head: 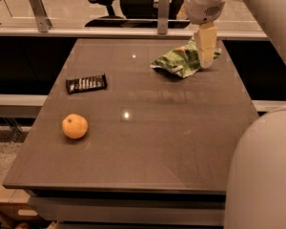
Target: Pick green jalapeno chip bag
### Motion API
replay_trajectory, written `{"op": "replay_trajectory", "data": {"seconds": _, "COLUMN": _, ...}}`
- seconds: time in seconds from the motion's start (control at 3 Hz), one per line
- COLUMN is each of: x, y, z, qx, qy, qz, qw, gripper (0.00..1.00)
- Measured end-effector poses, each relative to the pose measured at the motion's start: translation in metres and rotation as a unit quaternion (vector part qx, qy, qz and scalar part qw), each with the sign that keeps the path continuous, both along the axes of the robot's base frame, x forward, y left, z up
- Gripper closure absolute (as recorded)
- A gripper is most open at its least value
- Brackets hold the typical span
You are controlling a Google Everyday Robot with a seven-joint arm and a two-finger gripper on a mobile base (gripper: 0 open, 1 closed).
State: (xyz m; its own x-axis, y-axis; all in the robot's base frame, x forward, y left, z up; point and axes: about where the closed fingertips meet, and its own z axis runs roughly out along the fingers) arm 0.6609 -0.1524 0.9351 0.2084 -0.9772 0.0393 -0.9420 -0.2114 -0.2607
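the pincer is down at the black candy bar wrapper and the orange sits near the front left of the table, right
Not quite. The camera view shows the pincer well above the right end of the green jalapeno chip bag, toward the table's far right. It is not at the black candy bar wrapper, which lies apart on the left side. The orange does sit near the front left.

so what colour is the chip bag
Green and white bag, camera view; claw above its right edge.
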Motion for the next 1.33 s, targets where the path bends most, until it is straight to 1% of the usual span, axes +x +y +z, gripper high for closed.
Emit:
{"op": "replay_trajectory", "data": {"seconds": 0.67, "x": 0.026, "y": 0.012, "z": -0.038, "qx": 0.000, "qy": 0.037, "qz": 0.024, "qw": 0.9990, "gripper": 0.00}}
{"op": "replay_trajectory", "data": {"seconds": 1.33, "x": 0.046, "y": 0.017, "z": -0.059, "qx": -0.004, "qy": 0.050, "qz": 0.033, "qw": 0.9982, "gripper": 0.00}}
